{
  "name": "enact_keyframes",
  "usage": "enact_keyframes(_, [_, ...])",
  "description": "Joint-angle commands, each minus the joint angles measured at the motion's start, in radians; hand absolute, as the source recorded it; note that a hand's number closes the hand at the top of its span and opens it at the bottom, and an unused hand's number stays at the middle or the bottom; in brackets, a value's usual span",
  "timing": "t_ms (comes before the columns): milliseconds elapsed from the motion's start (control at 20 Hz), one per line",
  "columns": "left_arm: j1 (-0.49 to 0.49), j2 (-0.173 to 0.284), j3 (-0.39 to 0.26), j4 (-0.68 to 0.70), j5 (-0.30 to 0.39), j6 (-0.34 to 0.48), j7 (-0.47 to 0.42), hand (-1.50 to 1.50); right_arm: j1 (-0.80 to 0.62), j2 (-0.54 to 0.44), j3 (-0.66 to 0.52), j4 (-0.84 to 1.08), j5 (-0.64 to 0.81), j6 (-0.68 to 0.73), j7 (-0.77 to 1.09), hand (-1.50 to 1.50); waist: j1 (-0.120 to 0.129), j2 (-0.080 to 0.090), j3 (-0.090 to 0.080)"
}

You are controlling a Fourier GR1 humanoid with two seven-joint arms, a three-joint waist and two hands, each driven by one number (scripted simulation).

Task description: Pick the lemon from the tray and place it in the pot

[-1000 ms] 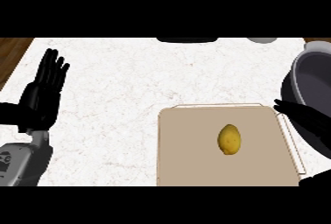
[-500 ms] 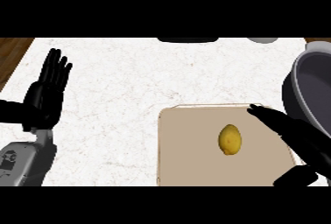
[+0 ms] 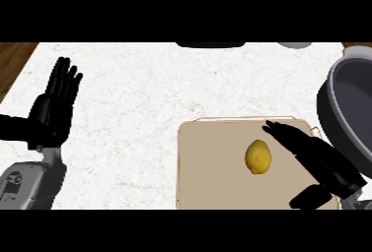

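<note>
A yellow lemon (image 3: 258, 157) lies on a beige tray (image 3: 210, 167) at the lower middle of the head view. My right hand (image 3: 312, 157) hovers over the tray's right part, just right of the lemon, fingers straight and pointing up-left, thumb low near the tray's bottom edge. It holds nothing. A dark grey pot (image 3: 349, 113) stands at the right edge, partly cut off. My left hand (image 3: 52, 110) rests open at the left, fingers up.
The white speckled counter (image 3: 160, 88) spreads between the left hand and the tray. A brown wooden strip (image 3: 13, 59) shows at the far left. Dark and pale objects (image 3: 210, 45) peek in at the top edge.
My right hand has moved left over the tray, closing in on the lemon's right side. The lemon, the tray and my left hand have stayed put.
</note>
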Motion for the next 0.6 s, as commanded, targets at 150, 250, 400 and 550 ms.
enact_keyframes(150, [-0.018,-0.029,0.016,0.006,-0.047,-0.017,0.007,0.0,-0.022,0.108,0.002,0.015,0.122,0.025,0.05,-1.5,-0.001,0.0,0.0])
enact_keyframes(250, [0.034,-0.02,0.042,0.017,-0.028,-0.049,-0.025,0.0,-0.046,0.105,-0.012,0.081,0.157,0.011,0.03,-1.5,0.002,0.0,0.0])
enact_keyframes(400, [0.001,-0.034,0.049,-0.028,-0.036,-0.038,0.032,0.0,0.004,0.156,0.004,0.029,0.205,0.019,0.08,-1.5,-0.001,-0.001,0.0])
enact_keyframes(550, [-0.021,-0.032,0.051,-0.025,-0.056,-0.03,0.052,0.0,-0.093,0.245,0.032,0.157,0.255,-0.006,0.095,-1.5,0.003,0.0,0.0])
